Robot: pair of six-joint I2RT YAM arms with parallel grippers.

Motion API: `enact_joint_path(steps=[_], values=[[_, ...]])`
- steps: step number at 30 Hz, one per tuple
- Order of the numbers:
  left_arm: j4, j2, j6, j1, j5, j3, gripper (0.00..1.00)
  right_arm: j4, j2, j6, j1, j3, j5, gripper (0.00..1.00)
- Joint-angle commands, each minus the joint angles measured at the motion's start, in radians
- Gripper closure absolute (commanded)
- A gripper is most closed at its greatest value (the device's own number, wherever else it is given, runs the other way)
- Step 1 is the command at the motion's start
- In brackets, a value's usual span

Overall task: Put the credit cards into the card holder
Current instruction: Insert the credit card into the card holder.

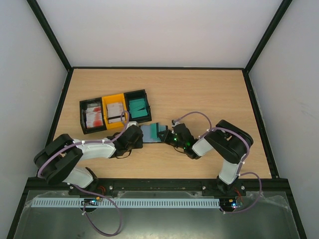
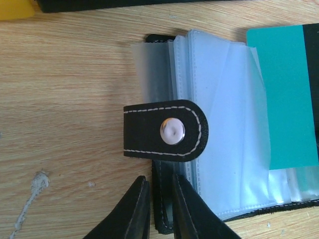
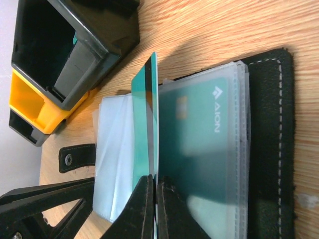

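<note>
Right now we are pinching a teal card (image 3: pixel 146 99) on edge in our right gripper (image 3: pixel 155 183), jaws closed tight on it, just above the clear sleeves (image 3: pixel 117 149) of the open card holder (image 3: pixel 269 124). Our left gripper (image 2: pixel 160 189) is clamping, nearly closed, on the card holder's black cover edge beside the snap tab (image 2: pixel 167 131), pinning it to the tabletop (image 2: pixel 65 124). We are judging that the card should be entering one sleeve mouth squarely, then sliding flat. Other cards are sitting in the bins (image 1: pixel 115 112) beyond the card holder.
</note>
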Motion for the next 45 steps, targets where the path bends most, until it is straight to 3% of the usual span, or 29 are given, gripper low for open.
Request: enact_joint_path(steps=[1, 17, 35, 45], values=[[-0.004, 0.014, 0.015, -0.005, 0.018, -0.013, 0.84, -0.035, 0.036, 0.004, 0.007, -0.009, 0.002, 0.98], [0.009, 0.031, 0.021, -0.004, 0.037, -0.01, 0.84, 0.009, 0.085, 0.128, 0.064, -0.033, -0.019, 0.98], [0.012, 0.04, 0.027, -0.005, 0.039, -0.011, 0.84, 0.017, 0.151, 0.143, 0.104, 0.025, -0.008, 0.98], [0.022, 0.034, 0.033, -0.005, 0.053, -0.016, 0.84, -0.042, 0.132, 0.105, 0.108, 0.052, -0.006, 0.93]])
